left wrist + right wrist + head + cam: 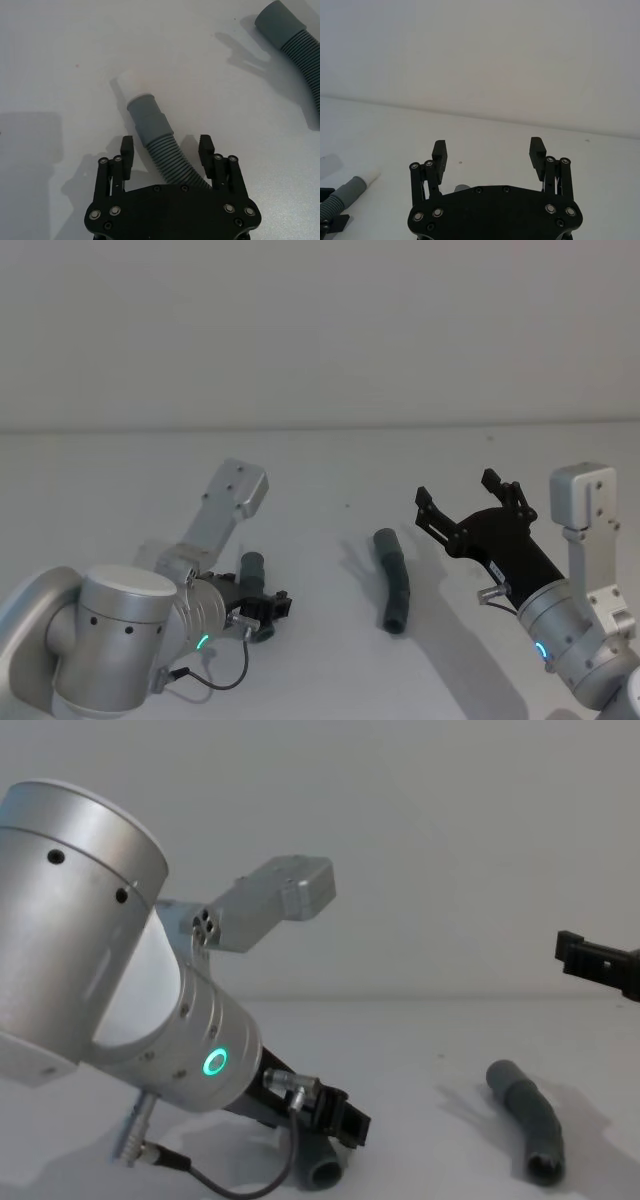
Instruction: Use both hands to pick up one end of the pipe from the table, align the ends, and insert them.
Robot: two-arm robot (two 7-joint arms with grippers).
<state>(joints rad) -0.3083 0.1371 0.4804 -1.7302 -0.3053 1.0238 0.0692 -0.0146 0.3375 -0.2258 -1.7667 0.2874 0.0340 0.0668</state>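
Currently the left gripper [166, 150] straddles the shorter pipe piece [147, 122] with jaws open, not pinching it, while the right gripper [489, 150] hangs wide open, empty.

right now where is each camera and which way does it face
Head view: high, facing forward and down at the table; shows left gripper and right gripper.
Chest view: low, facing across the table; left arm large.
Left wrist view: on that wrist, facing down past open fingers straddling the shorter piece.
Right wrist view: on that wrist, facing along the table toward the wall; open fingers.
Shared: head and chest both show the longer piece.
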